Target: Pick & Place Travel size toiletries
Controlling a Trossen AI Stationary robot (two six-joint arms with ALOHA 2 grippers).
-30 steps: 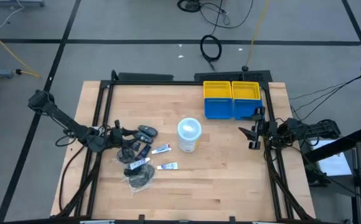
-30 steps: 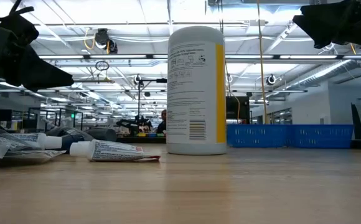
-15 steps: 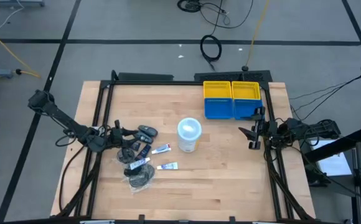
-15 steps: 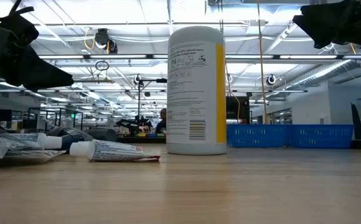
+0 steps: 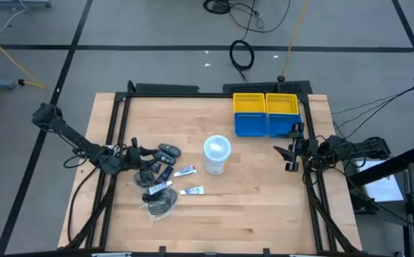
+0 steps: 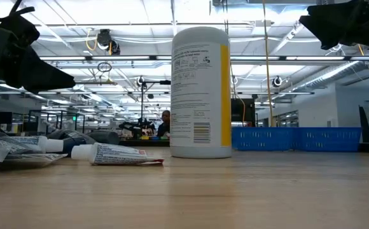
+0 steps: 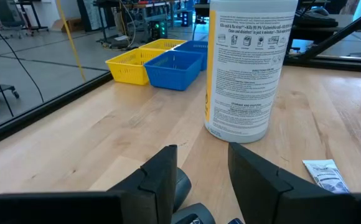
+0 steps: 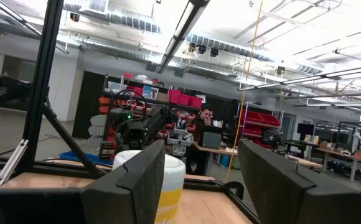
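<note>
You are looking at a pale wooden table (image 5: 250, 207) framed by black rails, standing on a grey floor where a coiled black cable (image 5: 241, 54) lies behind it. From the low view the room beyond is a wide workshop with strip lights and benches, and a person (image 6: 165, 122) sits far off behind the tub.

Count what is on the table: 1 white tub (image 5: 217, 155) with a pale blue lid stands upright near the middle, and 4 bins sit in two rows touching at the back right, 2 yellow bins behind 2 blue bins.

The travel size toiletries (image 5: 161, 178) lie in a loose cluster on the left half of the table, left of the tub. You can make out 3 small white tubes, among them a tube (image 5: 185, 170) just beside the tub and a second tube (image 5: 192, 190) nearer the front edge, plus several dark bottles and clear-wrapped discs that overlap too much to count.

The left gripper (image 5: 148, 153) hangs at the left side of the cluster, well above the table, its fingers (image 7: 163, 177) parted with nothing between them. The right gripper (image 5: 290, 150) waits at the table's right edge, below the bins, fingers (image 8: 140, 174) spread and empty.
</note>
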